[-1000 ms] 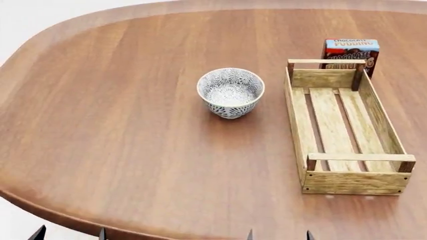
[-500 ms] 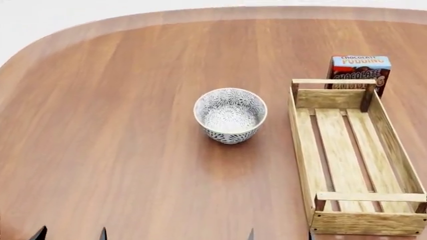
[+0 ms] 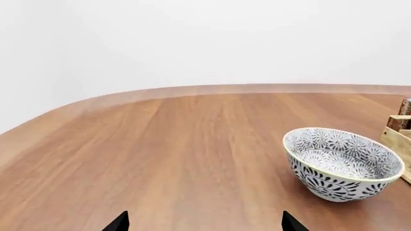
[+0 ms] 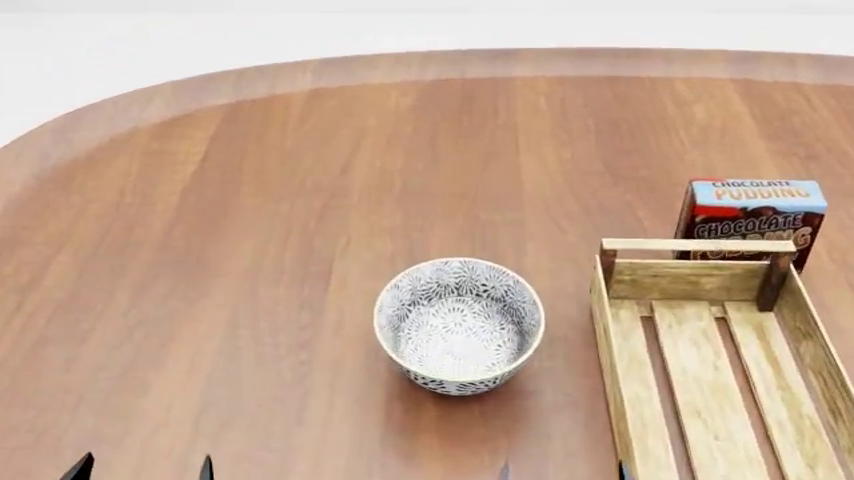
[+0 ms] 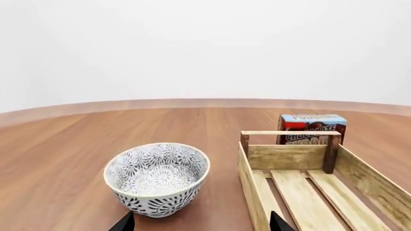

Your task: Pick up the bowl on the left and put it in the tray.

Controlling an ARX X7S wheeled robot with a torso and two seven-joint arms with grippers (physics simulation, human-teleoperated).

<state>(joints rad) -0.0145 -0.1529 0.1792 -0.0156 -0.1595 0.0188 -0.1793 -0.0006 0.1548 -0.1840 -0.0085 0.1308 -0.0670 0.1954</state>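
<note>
The bowl (image 4: pixel 459 324), white with a dense grey-blue leaf pattern, stands upright and empty on the wooden table (image 4: pixel 267 250). The tray (image 4: pixel 707 380), a light-wood slatted crate, lies just to its right, apart from it. In the left wrist view the bowl (image 3: pixel 342 162) is ahead and off to one side. In the right wrist view the bowl (image 5: pixel 157 178) and the tray (image 5: pixel 301 183) stand close ahead. Both grippers show only dark fingertips at the frame edges: the left gripper (image 3: pixel 205 226) and the right gripper (image 5: pixel 201 225) stand wide open, empty, near the table's front.
A chocolate pudding box (image 4: pixel 751 222) stands upright just behind the tray's far end rail. The table's curved edge (image 4: pixel 120 100) runs along the back and left, with white floor beyond.
The head view has shifted: bowl, tray and box have slid down and toward the viewer in the picture. The bowl and tray keep the same places on the table.
</note>
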